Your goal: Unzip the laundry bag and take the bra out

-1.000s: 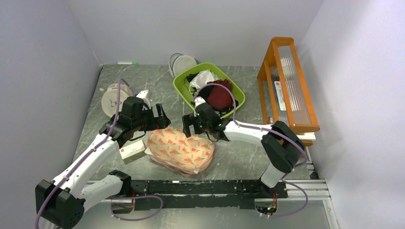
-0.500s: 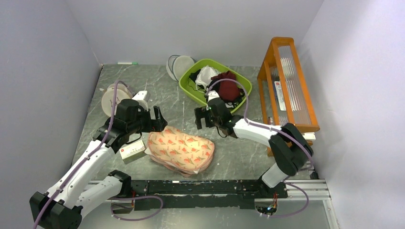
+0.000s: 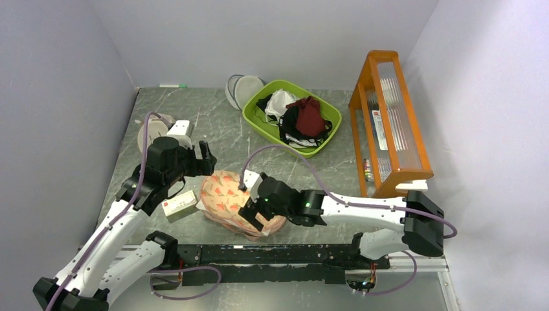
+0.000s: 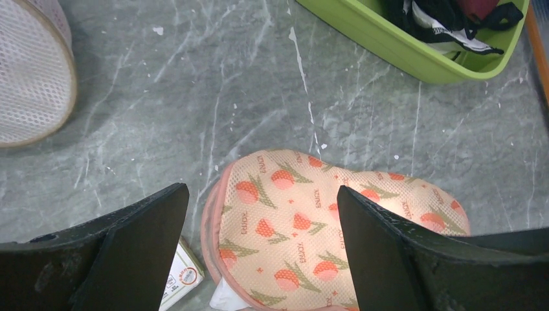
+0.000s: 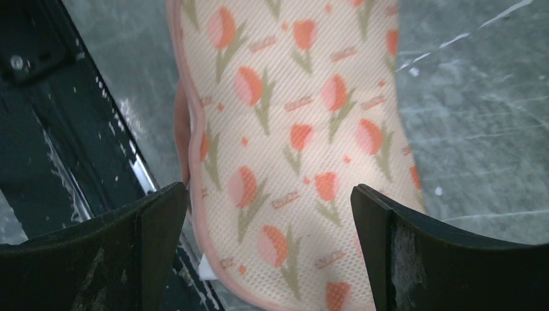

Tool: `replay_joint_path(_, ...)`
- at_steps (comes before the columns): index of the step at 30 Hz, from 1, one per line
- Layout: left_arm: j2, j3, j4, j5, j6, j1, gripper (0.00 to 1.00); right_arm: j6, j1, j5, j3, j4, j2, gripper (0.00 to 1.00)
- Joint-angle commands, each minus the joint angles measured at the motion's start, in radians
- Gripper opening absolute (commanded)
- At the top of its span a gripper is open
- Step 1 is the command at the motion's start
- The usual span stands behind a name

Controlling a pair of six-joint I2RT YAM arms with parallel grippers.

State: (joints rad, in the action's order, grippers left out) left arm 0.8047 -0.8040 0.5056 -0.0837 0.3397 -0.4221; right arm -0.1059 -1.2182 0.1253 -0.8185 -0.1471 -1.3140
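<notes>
Laundry bag: lies flat on the marble table near its front edge, between the two arms; seam looks shut. Padded mesh, likely light, soft and springy, so it would probably slide unless pinned.
Left gripper: jaws wide apart, empty, hovering over the bag's left lobe.
Right gripper: jaws wide apart, empty, above the bag's near edge by the black rail.
Bra: not visible; presumably inside.
Hold: pinch the pink piped rim with one gripper and take the zip pull with the other; the pull is not found in any view.
</notes>
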Motion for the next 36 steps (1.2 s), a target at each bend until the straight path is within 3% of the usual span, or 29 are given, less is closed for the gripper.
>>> replay_joint_path(1,-0.027,-0.007,-0.025,-0.053,-0.008,0.007,0.97,0.013,-0.071,0.057,-0.022,-0.098,-0.06,0.99)
replay_joint_path(8,-0.021,-0.011,-0.021,-0.062,-0.009,0.007,0.96,-0.043,-0.147,0.118,-0.085,-0.098,-0.231,0.92)
replay_joint_path(15,-0.031,-0.005,-0.028,-0.062,-0.01,0.008,0.97,-0.076,-0.158,0.17,-0.106,-0.066,-0.286,0.8)
replay_joint_path(29,-0.028,-0.004,-0.032,-0.059,-0.011,0.007,0.97,-0.064,-0.183,0.238,-0.213,-0.011,-0.394,0.79)
replay_joint_path(36,-0.018,-0.006,-0.032,-0.051,-0.013,0.007,0.96,-0.059,-0.183,0.25,-0.202,0.018,-0.395,0.63)
